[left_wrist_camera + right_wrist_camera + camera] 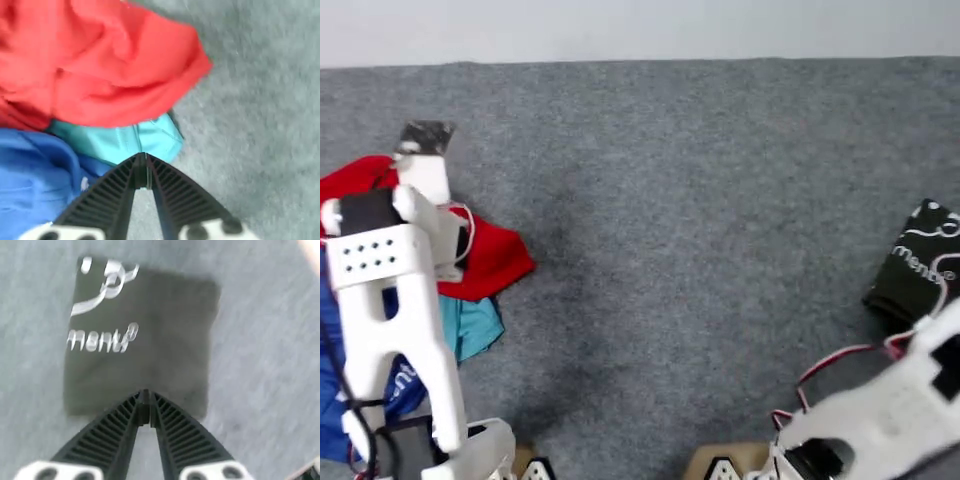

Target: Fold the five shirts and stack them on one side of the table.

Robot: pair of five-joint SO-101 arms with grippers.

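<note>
— Over the grey felt table (670, 250), where are the shirts lying?
— The red shirt (495, 260), teal shirt (475, 328) and blue shirt (30, 170) are lying heaped at the left edge; the folded black shirt (915, 265) is sitting far right.
— Grippers?
— The left gripper (143, 165) and right gripper (144, 400) are both hanging clenched, empty.

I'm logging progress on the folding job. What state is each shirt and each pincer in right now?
red shirt: crumpled, unfolded, on top of the pile
teal shirt: unfolded, partly under the red shirt
blue shirt: crumpled, unfolded
black shirt: folded flat, apart from the others
left pincer: shut, empty
right pincer: shut, empty
</note>
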